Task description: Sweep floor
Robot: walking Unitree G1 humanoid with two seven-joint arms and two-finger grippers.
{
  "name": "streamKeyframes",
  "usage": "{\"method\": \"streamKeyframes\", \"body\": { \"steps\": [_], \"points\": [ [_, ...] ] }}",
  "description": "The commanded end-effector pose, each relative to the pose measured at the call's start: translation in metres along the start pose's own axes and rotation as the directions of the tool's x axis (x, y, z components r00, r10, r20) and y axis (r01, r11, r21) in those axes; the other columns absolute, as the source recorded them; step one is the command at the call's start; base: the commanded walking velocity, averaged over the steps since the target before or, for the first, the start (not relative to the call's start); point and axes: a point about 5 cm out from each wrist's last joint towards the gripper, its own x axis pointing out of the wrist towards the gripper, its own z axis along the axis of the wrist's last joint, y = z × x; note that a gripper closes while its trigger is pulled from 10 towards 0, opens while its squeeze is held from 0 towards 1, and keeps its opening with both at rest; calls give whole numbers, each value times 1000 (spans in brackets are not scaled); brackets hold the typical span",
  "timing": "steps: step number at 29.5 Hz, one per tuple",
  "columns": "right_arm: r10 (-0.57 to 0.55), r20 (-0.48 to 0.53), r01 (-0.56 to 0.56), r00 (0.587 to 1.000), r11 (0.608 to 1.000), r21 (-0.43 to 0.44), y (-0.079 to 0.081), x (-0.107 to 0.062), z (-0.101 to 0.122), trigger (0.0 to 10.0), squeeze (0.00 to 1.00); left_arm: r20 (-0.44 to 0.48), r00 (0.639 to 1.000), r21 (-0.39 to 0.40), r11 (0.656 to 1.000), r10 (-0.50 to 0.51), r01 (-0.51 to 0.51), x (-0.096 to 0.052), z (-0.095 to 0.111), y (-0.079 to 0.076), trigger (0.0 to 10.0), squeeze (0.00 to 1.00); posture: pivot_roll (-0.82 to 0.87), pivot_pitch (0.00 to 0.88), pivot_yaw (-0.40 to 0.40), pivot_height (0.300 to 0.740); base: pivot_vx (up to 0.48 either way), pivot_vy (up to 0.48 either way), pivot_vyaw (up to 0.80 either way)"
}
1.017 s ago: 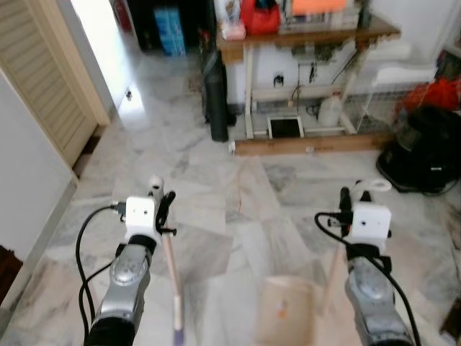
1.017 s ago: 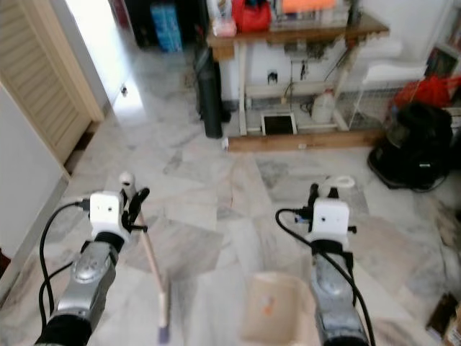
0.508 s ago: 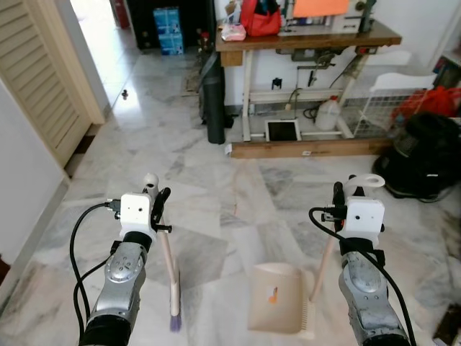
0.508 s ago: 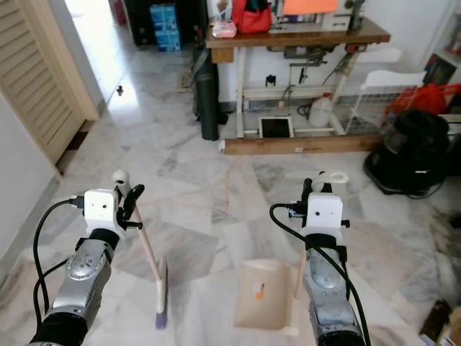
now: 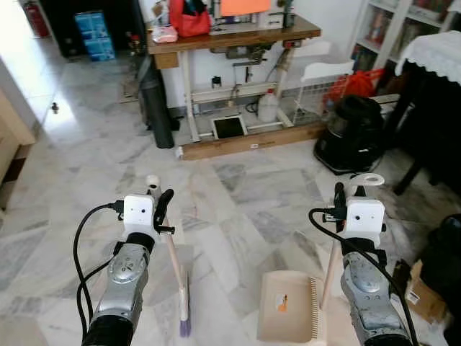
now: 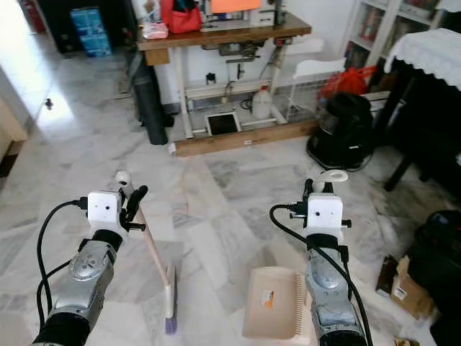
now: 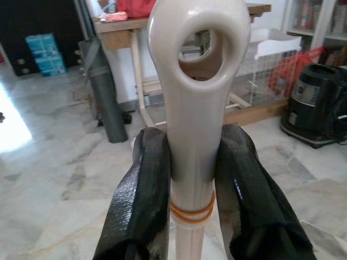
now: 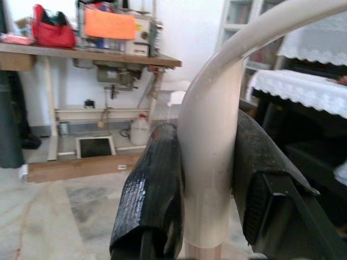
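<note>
My left gripper (image 5: 157,204) is shut on the cream handle of a small broom (image 5: 175,270), whose purple-bristled head (image 5: 184,326) rests on the marble floor. In the left wrist view the black fingers (image 7: 142,206) clamp the handle just below its hanging loop (image 7: 199,49). My right gripper (image 5: 347,196) is shut on the upright handle (image 5: 330,268) of a beige dustpan (image 5: 288,317) that stands on the floor beside the broom head. The right wrist view has the fingers (image 8: 154,195) pressed on the curved handle top (image 8: 212,141).
A wooden sewing table (image 5: 230,36) with a red bag (image 5: 189,14) stands ahead, a black tube (image 5: 156,104) leaning by it. A black vacuum (image 5: 351,133) and a white wire chair (image 5: 317,83) are to the right. A dark table with white cloth (image 5: 436,65) and a cardboard box (image 5: 421,295) border the right side.
The camera has turned to the right: the louvred door has left the view, and the dark table and shelves now show. Both grippers keep their hold on broom and dustpan.
</note>
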Motion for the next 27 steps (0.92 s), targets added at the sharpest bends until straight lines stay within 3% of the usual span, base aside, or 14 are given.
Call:
{"method": "streamKeyframes", "body": {
  "steps": [1, 7, 13, 27],
  "points": [
    [-2, 32, 2, 999, 1000, 6, 2, 5, 9, 10000, 0, 46, 999, 16, 1000, 2, -3, 6, 10, 3, 10000, 0, -83, 0, 38, 740, 0, 0, -800],
    [-6, 30, 5, 1000, 1000, 4, 1, 5, 9, 10000, 0, 43, 999, 32, 999, 3, -5, 6, 10, 4, 10000, 0, -84, 0, 37, 740, 0, 0, -800],
    [-8, 30, 8, 1000, 1000, 3, -1, 6, 9, 10000, 0, 48, 999, 41, 999, 3, -5, 6, 11, 4, 10000, 0, -84, 0, 35, 740, 0, -376, -800],
    [-9, 32, 9, 999, 1000, 1, -1, 6, 10, 10000, 0, 53, 999, 35, 999, -2, 0, 7, 11, 1, 10000, 0, -86, 0, 35, 740, 0, 0, -800]
  ]
}}
